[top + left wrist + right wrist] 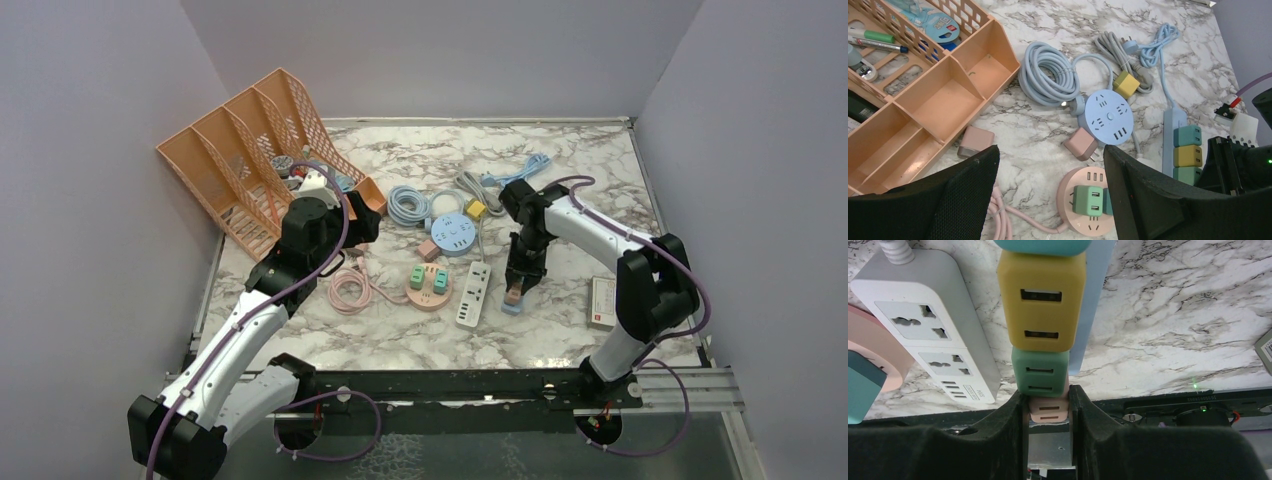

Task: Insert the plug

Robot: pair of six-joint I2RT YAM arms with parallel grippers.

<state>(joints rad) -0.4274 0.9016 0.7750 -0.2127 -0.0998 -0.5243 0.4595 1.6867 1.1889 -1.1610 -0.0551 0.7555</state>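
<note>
My right gripper (1049, 412) is shut on a small pink plug (1049, 410). The plug stands at the near end of a light-blue power strip (1095, 305), right against a green plug (1040, 375). Beyond that come a yellow plug (1042, 300) and a teal one. Its prongs are hidden. From above, the right gripper (514, 290) points down at the strip's end (512, 308). My left gripper (1048, 200) hangs open over the marble, nothing between its fingers (963, 200), behind and to the left of a round pink socket (1087, 227) with green plugs in it.
A white power strip (928, 320) lies left of the blue one. Round blue socket (1109, 116), loose pink plugs (1080, 143), coiled cables (1048, 75) and a yellow plug (1125, 84) lie mid-table. An orange organiser (255, 150) stands back left, a white box (602, 302) right.
</note>
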